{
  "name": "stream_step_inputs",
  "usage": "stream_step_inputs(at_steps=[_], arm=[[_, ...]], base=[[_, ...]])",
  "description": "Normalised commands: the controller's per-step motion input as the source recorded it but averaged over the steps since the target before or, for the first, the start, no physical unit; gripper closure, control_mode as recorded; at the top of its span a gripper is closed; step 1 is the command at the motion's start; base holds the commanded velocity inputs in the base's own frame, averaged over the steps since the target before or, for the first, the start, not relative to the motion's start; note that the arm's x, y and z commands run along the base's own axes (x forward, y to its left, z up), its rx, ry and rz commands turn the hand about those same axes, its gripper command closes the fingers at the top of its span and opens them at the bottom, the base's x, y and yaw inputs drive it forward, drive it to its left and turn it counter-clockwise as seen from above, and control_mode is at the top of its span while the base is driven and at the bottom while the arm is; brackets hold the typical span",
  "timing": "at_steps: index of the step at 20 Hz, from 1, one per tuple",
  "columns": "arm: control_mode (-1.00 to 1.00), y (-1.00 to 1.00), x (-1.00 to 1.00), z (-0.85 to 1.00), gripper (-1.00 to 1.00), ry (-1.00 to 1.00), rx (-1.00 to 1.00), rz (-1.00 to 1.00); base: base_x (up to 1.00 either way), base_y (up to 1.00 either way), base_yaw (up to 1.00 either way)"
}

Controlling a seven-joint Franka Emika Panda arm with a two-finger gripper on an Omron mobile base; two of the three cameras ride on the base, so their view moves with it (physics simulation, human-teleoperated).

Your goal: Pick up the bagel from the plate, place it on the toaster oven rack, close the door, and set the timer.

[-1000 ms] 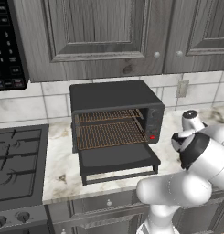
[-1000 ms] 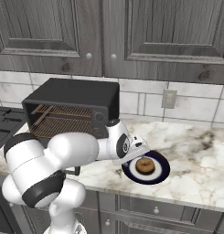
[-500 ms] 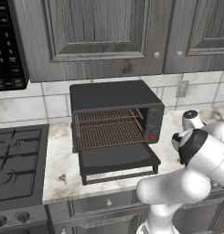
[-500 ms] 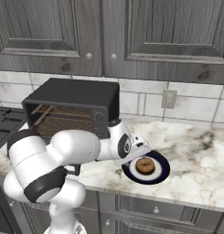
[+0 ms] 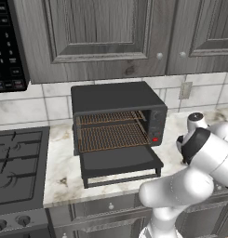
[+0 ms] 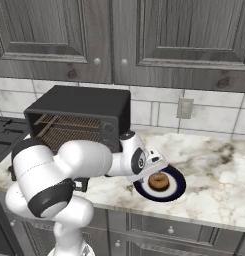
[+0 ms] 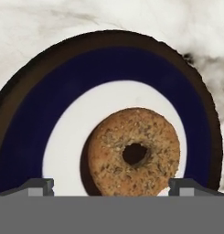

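1. A simulated kitchen: a marbled white counter (image 6: 214,170) runs beneath grey wood-grain wall cabinets (image 6: 179,40), with a pale tiled backsplash (image 6: 214,117) between them.
2. Nearest, in the hand view, the gripper (image 7: 111,187) looks down with its two dark fingertips (image 7: 38,186) spread wide to either side of the bagel (image 7: 134,151); the jaws are released and hold nothing.
3. The bagel, brown and speckled with a small centre hole, lies flat on the white ring of the plate (image 7: 63,87), toward the side nearest the hand.
4. In the right base view the plate (image 6: 175,187) sits on the counter near its front edge, to the right of the toaster oven (image 6: 84,107) and apart from it, with the bagel (image 6: 158,182) on it.
5. The white arm reaches across from the lower left, and the hand hangs just above the plate's left edge; how close it comes to the bagel is hard to judge from this angle.
6. In the left base view the toaster oven (image 5: 117,100) stands against the backsplash with its door (image 5: 120,161) dropped fully open and lying flat on the counter.
7. The copper-brown rack (image 5: 113,136) shows bare inside the cavity.
8. A small red light (image 5: 155,139) glows on the control strip at the oven's right.
9. A gas stove (image 5: 15,167) lies left of the oven, and a black microwave (image 5: 6,44) hangs above it.
10. Farthest back, a wall outlet (image 6: 185,107) sits in the backsplash.
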Motion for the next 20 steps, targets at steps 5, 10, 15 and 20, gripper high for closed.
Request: stream_step_inputs(at_steps=[5, 10, 15, 20], arm=[[-1.0, -0.05, 0.0, -0.09, -1.0, 0.0, 0.0, 0.0], [-1.0, -0.04, 0.07, -0.11, -1.0, 0.0, 0.0, 0.0], [-1.0, -0.05, 0.19, -0.11, -1.0, 0.0, 0.0, 0.0], [-1.0, -0.11, 0.35, -0.06, -1.0, 0.0, 0.0, 0.0]], base=[[0.0, 0.0, 0.0], [0.0, 0.0, 0.0], [0.0, 0.0, 0.0], [0.0, 0.0, 0.0]])
